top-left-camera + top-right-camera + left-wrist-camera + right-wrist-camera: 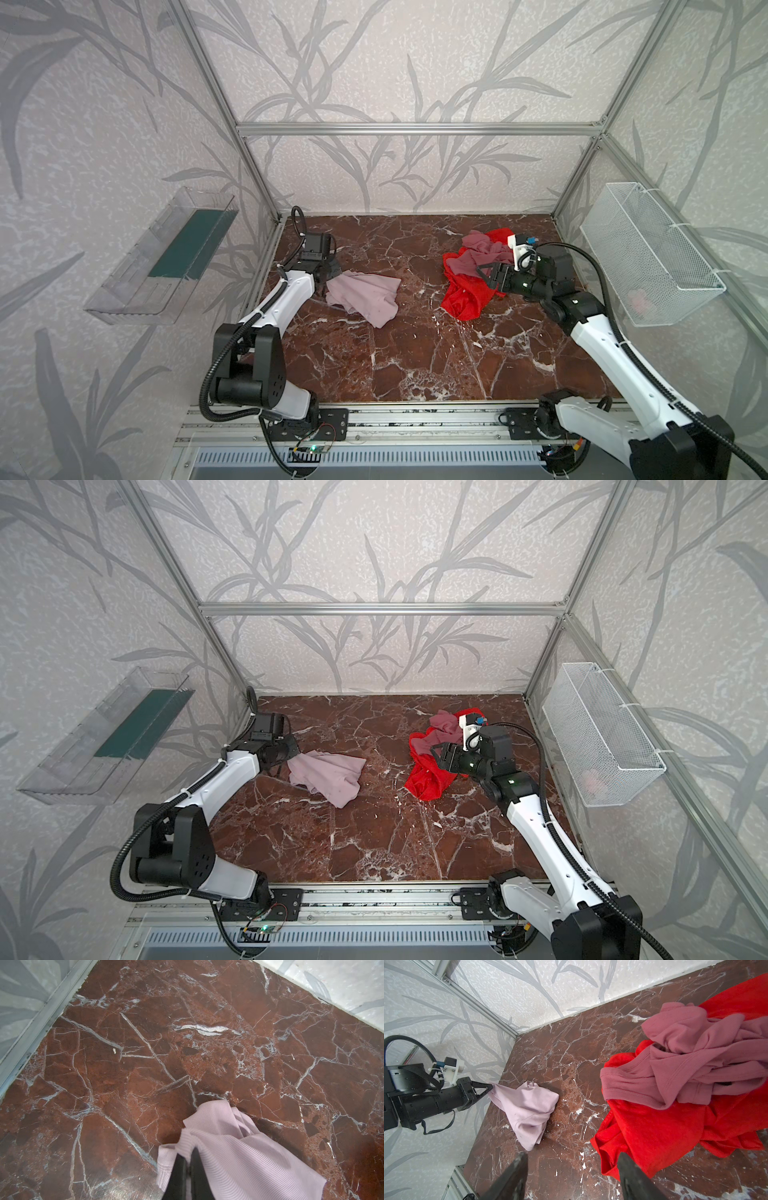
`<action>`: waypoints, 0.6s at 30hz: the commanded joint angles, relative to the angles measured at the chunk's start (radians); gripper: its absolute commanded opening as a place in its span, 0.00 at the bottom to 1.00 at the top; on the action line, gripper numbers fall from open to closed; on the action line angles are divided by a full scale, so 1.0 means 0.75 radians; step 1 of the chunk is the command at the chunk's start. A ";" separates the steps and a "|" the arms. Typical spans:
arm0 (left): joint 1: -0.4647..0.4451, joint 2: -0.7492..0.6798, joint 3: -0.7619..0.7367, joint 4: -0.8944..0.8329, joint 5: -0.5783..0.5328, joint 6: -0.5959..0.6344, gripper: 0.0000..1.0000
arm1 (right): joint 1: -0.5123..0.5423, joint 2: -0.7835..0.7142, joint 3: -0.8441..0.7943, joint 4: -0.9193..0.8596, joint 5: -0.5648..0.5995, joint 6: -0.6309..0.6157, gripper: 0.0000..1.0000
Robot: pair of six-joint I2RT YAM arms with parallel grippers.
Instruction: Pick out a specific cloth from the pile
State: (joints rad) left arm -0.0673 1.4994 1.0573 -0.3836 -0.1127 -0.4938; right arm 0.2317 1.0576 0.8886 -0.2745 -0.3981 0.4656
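In a top view my left gripper (331, 277) is clamped on an edge of the cloth (365, 297), which lies crumpled on the surface (415, 353), well apart from the pile (465, 291) of red and dusty-rose fabric; my right gripper (572, 1155) hangs open at the pile's edge, holding nothing

Both top views look down from high at the front, taking in the whole bench (415, 353). The left wrist camera hangs close over the left pincer (189, 1155), facing the cloth and bench. The right wrist camera looks past the right pincer (572, 1155) across to the left arm (421, 1095); all four share the pale cloth (527, 1107).
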 commanded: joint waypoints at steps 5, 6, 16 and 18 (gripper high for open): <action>0.005 -0.077 0.020 -0.017 -0.014 -0.021 0.41 | -0.012 -0.003 0.036 0.002 -0.030 -0.022 0.68; 0.000 -0.101 0.020 -0.027 -0.010 -0.022 0.43 | -0.014 -0.005 0.036 0.002 -0.030 -0.019 0.68; -0.387 -0.292 -0.075 -0.141 -0.113 -0.008 0.50 | -0.014 0.002 0.014 0.044 -0.042 0.017 0.68; -0.458 -0.315 -0.132 -0.126 -0.054 -0.045 0.50 | -0.014 0.002 0.009 0.047 -0.038 0.017 0.68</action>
State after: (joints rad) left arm -0.3683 1.2819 1.0145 -0.4267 -0.1574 -0.4999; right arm 0.2260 1.0580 0.8886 -0.2726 -0.4126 0.4717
